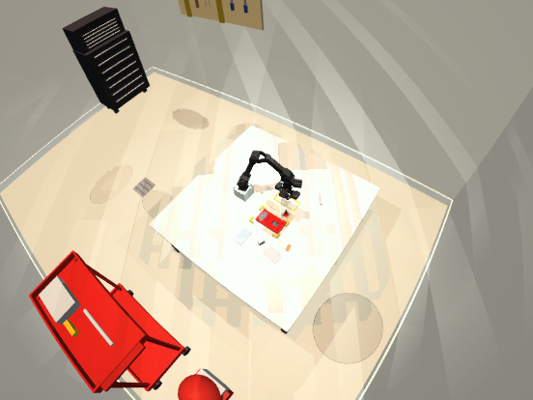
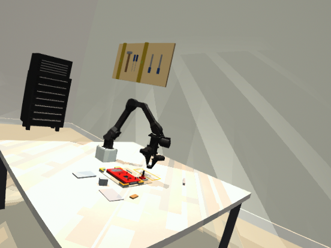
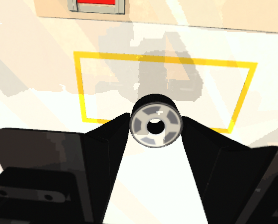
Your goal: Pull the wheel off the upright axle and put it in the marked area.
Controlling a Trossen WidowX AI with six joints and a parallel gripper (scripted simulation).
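Observation:
My gripper [image 3: 155,119] [image 2: 150,165] [image 1: 287,195] is shut on the wheel [image 3: 153,121], a small grey wheel with a black tyre, spokes and a centre hole. In the wrist view the wheel hangs over the near line of the yellow marked rectangle [image 3: 165,60] on the table. In the exterior view the gripper is lifted above the marked area [image 2: 155,178], clear of the table top. The upright axle [image 2: 143,174] [image 1: 285,211] stands bare on its small red base beside the red board [image 2: 123,174] [image 1: 268,220].
The white table [image 2: 168,217] [image 1: 203,214] also carries a grey block [image 2: 103,181], two flat pale plates [image 2: 84,174] [image 2: 110,194], a small orange piece [image 2: 134,196] and a small peg [image 2: 183,180]. The arm's grey base [image 2: 105,153] stands behind the board.

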